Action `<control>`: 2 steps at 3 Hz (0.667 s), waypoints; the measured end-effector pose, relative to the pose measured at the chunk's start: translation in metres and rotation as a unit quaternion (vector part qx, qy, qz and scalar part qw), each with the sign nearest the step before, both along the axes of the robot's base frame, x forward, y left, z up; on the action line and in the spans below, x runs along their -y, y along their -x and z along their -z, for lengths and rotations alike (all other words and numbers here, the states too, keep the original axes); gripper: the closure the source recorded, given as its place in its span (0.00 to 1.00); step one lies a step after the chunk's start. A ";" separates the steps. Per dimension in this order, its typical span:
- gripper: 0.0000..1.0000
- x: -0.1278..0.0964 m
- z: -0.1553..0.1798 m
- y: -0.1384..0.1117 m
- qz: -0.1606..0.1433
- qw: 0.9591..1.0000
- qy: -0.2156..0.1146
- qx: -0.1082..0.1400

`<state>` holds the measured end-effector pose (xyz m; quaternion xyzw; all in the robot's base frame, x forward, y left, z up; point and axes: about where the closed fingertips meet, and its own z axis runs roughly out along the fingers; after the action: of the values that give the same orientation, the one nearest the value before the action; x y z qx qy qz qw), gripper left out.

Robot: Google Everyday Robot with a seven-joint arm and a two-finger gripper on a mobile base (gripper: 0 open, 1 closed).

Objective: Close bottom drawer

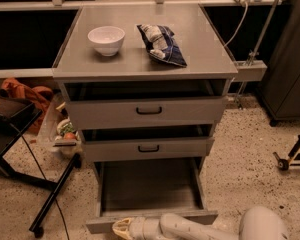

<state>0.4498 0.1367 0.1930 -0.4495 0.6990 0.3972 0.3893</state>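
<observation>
The bottom drawer (150, 186) sits lowest in the grey cabinet, under the middle drawer (115, 149) and top drawer (105, 115). It's pulled way out toward the camera, so you see its flat grey floor, thin side walls and shallow front panel. The claw (121, 228) is right at that front panel, left of its middle, on a pale arm coming in from bottom right, and honestly I can't tell if it's clenched or released. Up on the counter (205, 59) there's a white bowl (106, 39) beside a dark blue snack bag (161, 45).
</observation>
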 end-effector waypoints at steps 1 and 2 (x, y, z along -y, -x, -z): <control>0.34 0.005 -0.007 -0.014 0.013 1.000 0.009 0.015; 0.11 0.011 -0.013 -0.029 0.025 0.999 0.019 0.027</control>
<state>0.4784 0.1253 0.2057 -0.4500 0.7065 0.3620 0.4091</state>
